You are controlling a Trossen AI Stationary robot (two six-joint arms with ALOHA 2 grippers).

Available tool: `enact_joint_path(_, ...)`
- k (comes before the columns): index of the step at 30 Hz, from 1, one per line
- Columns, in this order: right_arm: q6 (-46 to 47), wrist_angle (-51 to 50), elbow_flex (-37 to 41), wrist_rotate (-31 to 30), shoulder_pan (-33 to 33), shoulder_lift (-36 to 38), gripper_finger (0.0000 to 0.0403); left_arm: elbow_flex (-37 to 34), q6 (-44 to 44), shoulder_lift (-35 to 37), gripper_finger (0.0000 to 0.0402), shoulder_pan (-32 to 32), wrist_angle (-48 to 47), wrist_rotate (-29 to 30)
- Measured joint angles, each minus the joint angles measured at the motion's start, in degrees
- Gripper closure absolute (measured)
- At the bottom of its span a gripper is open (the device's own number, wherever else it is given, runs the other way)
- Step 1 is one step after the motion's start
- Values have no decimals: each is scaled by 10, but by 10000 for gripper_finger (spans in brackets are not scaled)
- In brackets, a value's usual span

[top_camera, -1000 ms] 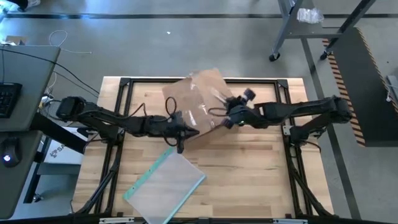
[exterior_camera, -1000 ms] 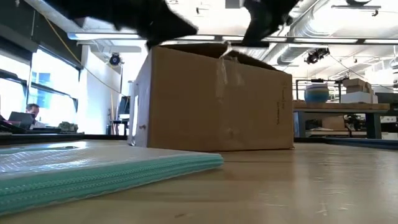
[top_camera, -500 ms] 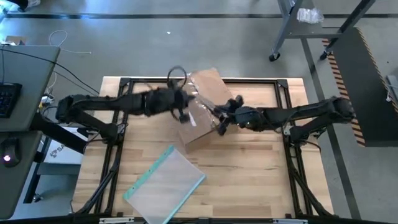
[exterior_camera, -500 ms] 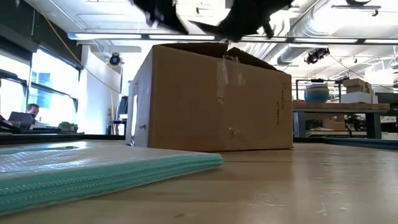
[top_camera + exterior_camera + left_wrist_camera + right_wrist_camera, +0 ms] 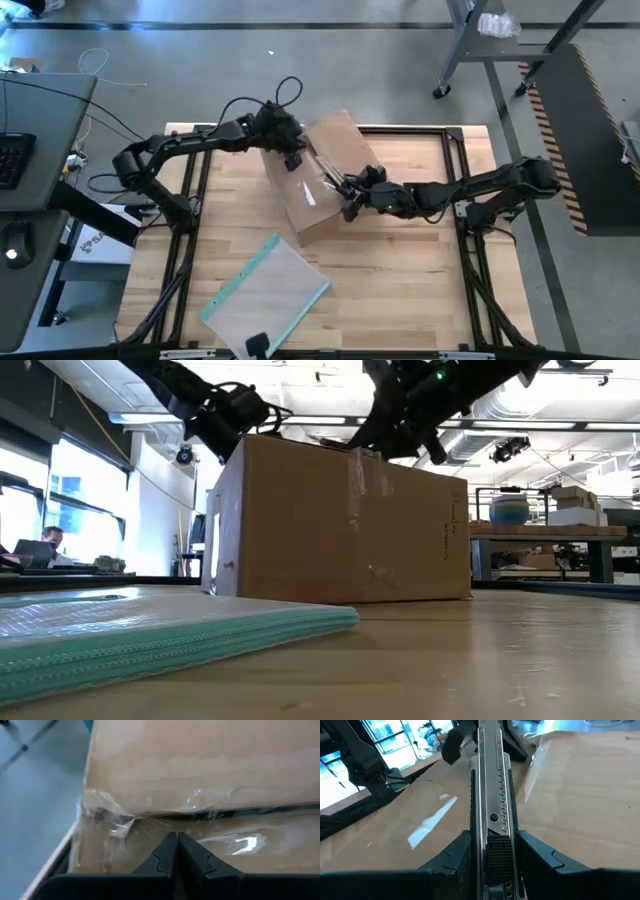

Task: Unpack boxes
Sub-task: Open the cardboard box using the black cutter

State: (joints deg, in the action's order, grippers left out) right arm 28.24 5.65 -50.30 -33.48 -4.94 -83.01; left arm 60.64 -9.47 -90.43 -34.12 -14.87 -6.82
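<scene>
Closest to the front edge of the table (image 5: 400,290) there's a flat clear pouch (image 5: 265,293) with a teal edge, lying well apart from the action, so it's not in the way. Behind it, near the back edge around the middle, sits the cardboard box (image 5: 325,175), flaps down and clear tape (image 5: 150,807) over the top seam. The right gripper (image 5: 349,192) is clamped around a metal box cutter (image 5: 491,795), which points along the top of the box toward the tape. The left gripper (image 5: 292,152) has its fingers (image 5: 172,855) pressed together on nothing, parked at the box's far top edge right by the taped seam, looks like it's there to steady things. If I were doing this cut, I'd keep the blade shallow and run it straight down the seam, away from the left gripper, with that one pushing down so the box doesn't skid. Going too deep risks nicking whatever's inside, which can't be seen yet.
</scene>
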Motion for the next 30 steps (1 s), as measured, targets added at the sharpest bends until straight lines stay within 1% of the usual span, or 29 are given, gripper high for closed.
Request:
enact_joint_path(4,-6,-6,0,-14,-10,23,291,0,42,1,402,11,-9,-14)
enact_joint_path(8,-16,-31,-1,-56,-27,63,291,-3,64,35,402,40,-29,-12)
enact_joint_path(10,-17,-47,-1,-70,-34,82,291,-5,64,62,401,52,-35,1)
enact_joint_path(12,-13,-56,-1,-75,-42,94,291,-5,57,91,401,58,-34,29)
enact_joint_path(14,-13,-53,-1,-76,-48,96,291,-5,47,114,401,50,-24,51)
enact_joint_path(17,-13,-44,-1,-62,-51,90,291,-4,43,122,401,27,-16,54)
enact_joint_path(21,-13,-28,-1,-37,-52,64,291,-4,25,96,401,-5,-3,32)
enact_joint_path(23,-13,-10,-1,-13,-52,50,291,-4,18,72,401,-17,2,17)
enact_joint_path(25,-12,-4,-1,2,-52,35,291,-4,17,45,401,-24,5,14)
enact_joint_path(27,1,-11,-1,6,-52,20,291,-4,12,20,401,-31,-7,16)
enact_joint_path(30,30,-43,-1,10,-52,11,291,0,9,-11,401,-39,-15,-4)
